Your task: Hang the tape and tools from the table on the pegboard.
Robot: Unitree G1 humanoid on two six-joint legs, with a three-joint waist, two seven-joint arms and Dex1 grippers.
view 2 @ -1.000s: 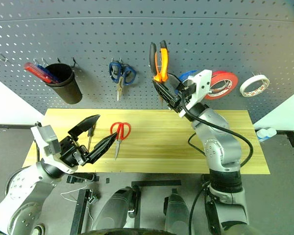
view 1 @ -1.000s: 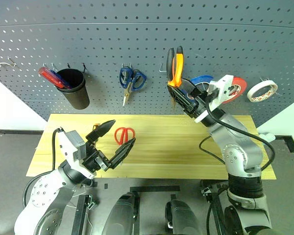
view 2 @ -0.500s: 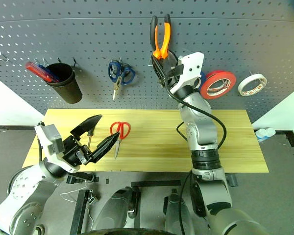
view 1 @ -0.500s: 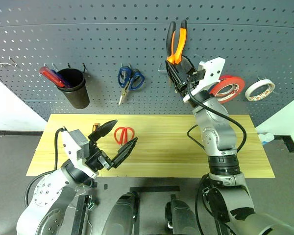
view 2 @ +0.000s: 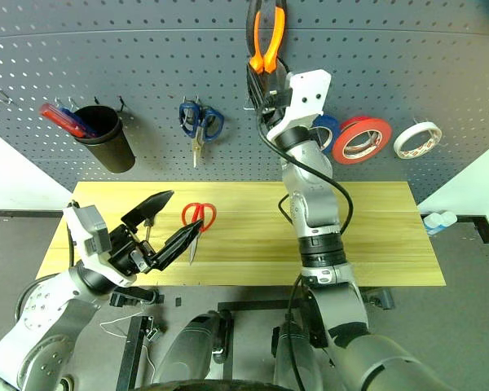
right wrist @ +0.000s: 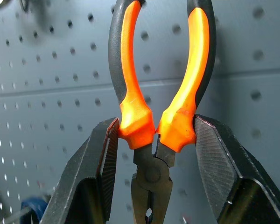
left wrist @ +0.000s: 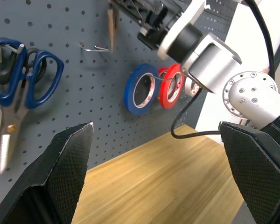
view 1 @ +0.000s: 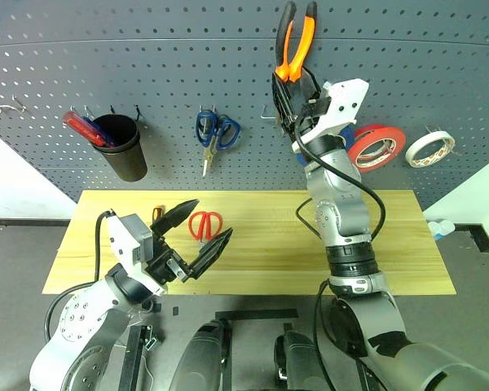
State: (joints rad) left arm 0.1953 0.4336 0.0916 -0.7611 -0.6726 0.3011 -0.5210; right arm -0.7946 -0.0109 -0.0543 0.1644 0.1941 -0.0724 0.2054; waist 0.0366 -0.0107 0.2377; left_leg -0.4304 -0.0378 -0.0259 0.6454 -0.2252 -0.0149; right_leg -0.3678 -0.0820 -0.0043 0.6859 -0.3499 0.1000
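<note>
R gripper (view 1: 297,77): raised high vs the pegboard (view 1: 147,57), fingers clamped on the pliers (view 1: 295,41) at the base of the handles; handles point up, nose down betw. the fingers.
L gripper (view 1: 197,232): well above the worktop (view 1: 261,236) near its front-left part, fingers spread wide, nothing in them.
Red scissors (view 1: 206,225): flat on worktop, left-centre, handles toward the back edge, just beyond the L fingers.
Screwdriver (view 2: 149,228): on worktop left of the scissors, mostly hidden by the L fingers; orange end peeks out.
Red tape (view 1: 377,147): on a pegboard hook, above the worktop's back-right part.
Blue tape (left wrist: 141,89): hung just left of the red one, partly behind the R arm.
White tape (view 1: 429,149): hung right of the red.
Blue scissors (view 1: 212,135): on a hook, blades down, above back edge left of centre.
Black cup (view 1: 124,147): hung at pegboard left, red-handled tool inside.
</note>
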